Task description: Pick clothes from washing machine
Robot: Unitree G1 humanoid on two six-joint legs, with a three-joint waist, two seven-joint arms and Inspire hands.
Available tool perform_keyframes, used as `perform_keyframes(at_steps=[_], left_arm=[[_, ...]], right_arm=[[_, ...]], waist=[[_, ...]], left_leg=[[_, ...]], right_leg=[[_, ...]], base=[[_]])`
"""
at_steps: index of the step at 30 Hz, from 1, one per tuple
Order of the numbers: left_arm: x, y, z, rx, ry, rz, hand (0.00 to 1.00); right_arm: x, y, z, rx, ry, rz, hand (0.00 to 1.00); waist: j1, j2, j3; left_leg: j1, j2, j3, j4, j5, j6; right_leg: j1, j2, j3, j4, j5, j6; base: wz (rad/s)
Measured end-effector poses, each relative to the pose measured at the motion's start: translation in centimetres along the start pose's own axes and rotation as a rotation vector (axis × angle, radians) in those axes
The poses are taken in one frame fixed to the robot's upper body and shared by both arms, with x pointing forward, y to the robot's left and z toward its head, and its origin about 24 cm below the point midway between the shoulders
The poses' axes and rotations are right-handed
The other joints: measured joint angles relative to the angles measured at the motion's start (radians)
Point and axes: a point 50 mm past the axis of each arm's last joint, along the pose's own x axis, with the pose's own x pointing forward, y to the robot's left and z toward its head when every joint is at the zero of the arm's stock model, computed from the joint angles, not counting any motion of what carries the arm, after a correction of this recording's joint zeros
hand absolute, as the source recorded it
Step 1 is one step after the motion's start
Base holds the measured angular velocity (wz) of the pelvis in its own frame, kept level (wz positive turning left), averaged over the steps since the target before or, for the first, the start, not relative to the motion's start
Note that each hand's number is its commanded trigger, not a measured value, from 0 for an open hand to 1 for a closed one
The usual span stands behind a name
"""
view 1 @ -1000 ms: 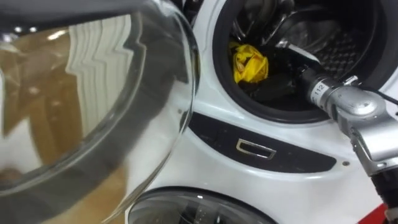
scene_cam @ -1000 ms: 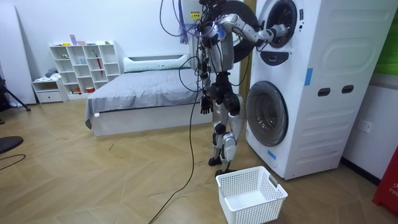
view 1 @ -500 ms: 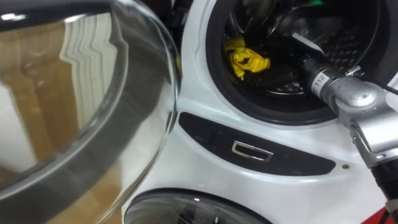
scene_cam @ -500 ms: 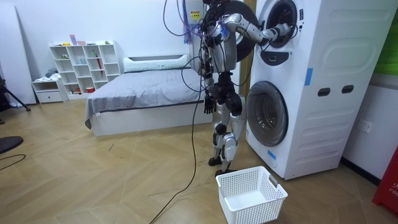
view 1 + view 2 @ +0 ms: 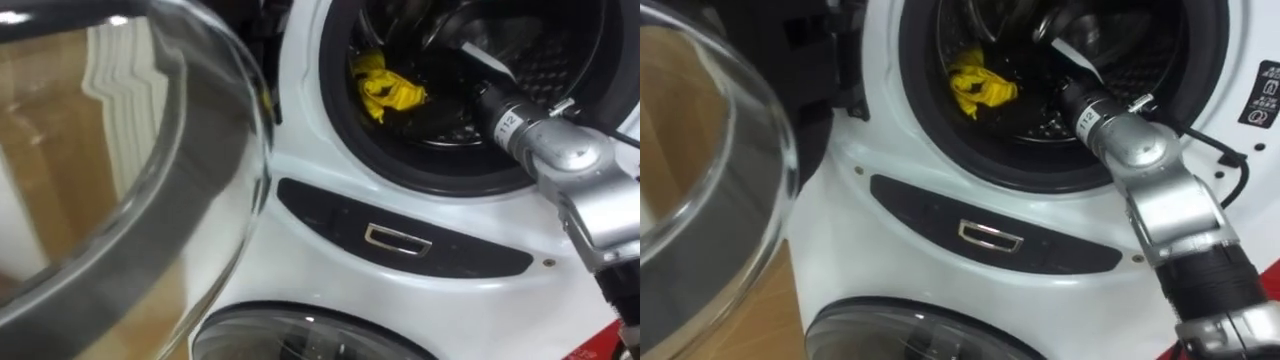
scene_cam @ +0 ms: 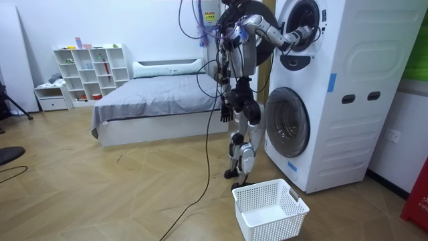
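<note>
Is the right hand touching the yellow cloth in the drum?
Cannot tell. In both eye views the right hand blends into the dark drum near the yellow cloth.

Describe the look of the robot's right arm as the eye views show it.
The right arm is silver-grey metal with a rounded joint, turning to a black segment lower down. Its black wrist cuff carries a small white label with dark print. A thin black cable loops beside it.
</note>
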Motion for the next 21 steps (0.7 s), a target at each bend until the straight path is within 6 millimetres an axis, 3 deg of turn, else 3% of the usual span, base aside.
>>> perform_keyframes(at_steps=[3, 8, 10, 16, 21], left_arm=[[0.0, 0.0, 0.0, -0.005, -0.018, -0.001, 0.00], [-0.1, -0.4, -0.6, -0.034, -0.033, -0.004, 0.00], [-0.1, -0.4, -0.8, -0.044, -0.046, 0.013, 0.00], [-0.3, -1.4, -2.6, -0.077, -0.024, 0.023, 0.00], [-0.4, -1.7, -3.4, -0.074, -0.006, 0.015, 0.00]], right_arm=[[-0.9, 0.3, 1.3, -0.022, -0.072, -0.013, 1.00], [-4.1, 1.3, 4.2, -0.037, -0.257, -0.026, 1.00], [-5.6, 2.1, 4.8, -0.033, -0.310, -0.016, 1.00], [-9.6, 3.1, 5.2, 0.111, -0.404, 0.027, 1.00], [-10.7, 3.8, 4.6, 0.125, -0.399, 0.062, 1.00]], waist=[[-0.013, 0.015, 0.0002], [-0.048, 0.064, -0.0089], [-0.049, 0.072, -0.0112], [-0.088, 0.081, -0.0064], [-0.112, 0.085, -0.0037]], left_leg=[[-0.005, 0.009, 0.006, 0.007, -0.013, 0.002], [0.003, 0.010, 0.025, -0.001, -0.018, 0.006], [0.014, 0.011, 0.037, -0.015, -0.018, 0.006], [0.031, 0.013, 0.048, -0.028, -0.025, 0.011], [0.033, 0.013, 0.062, -0.025, -0.029, 0.011]], right_leg=[[-0.002, 0.002, 0.002, -0.001, 0.000, 0.000], [0.000, 0.001, 0.011, -0.001, -0.002, 0.005], [0.004, 0.000, 0.025, -0.001, -0.007, 0.012], [0.016, 0.001, 0.025, -0.003, -0.011, 0.018], [0.016, 0.003, 0.051, 0.001, -0.011, 0.018]], base=[[-0.03], [-0.02], [-0.02], [-0.04], [-0.15]])
